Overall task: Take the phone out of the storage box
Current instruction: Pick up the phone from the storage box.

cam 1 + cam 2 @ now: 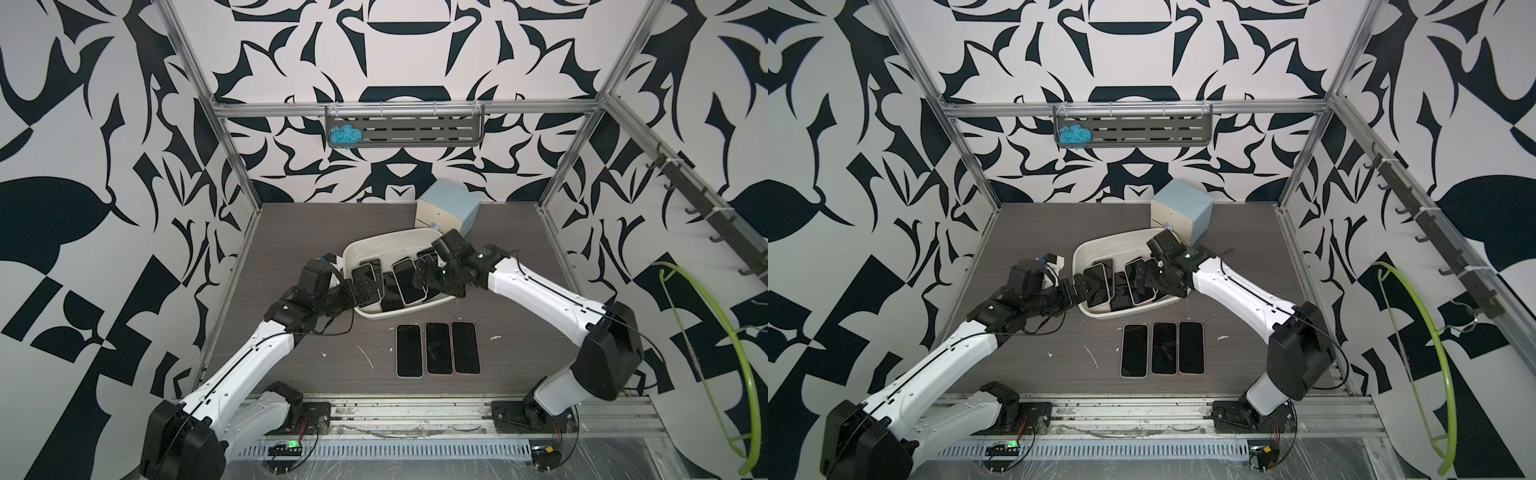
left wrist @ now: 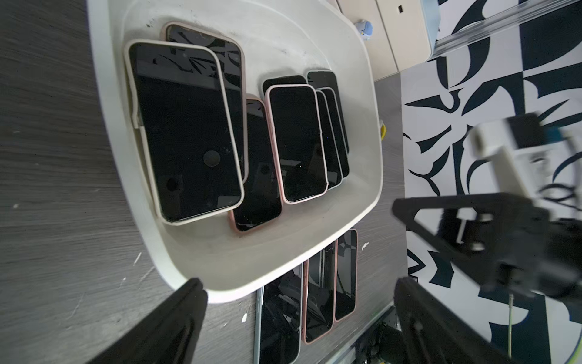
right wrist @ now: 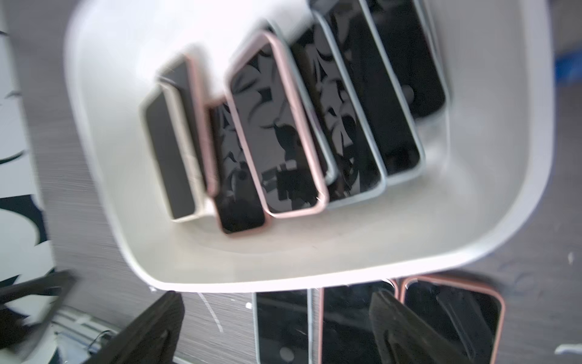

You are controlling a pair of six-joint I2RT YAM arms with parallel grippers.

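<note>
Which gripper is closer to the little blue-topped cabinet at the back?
Right. The right gripper hangs over the end of the storage box beside the cabinet; the left gripper is at the box's opposite end, farther away.

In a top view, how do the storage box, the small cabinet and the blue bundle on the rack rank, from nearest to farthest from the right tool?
1. storage box, beneath the right tool.
2. small cabinet, just behind the box.
3. blue bundle, high on the back rack.
</note>
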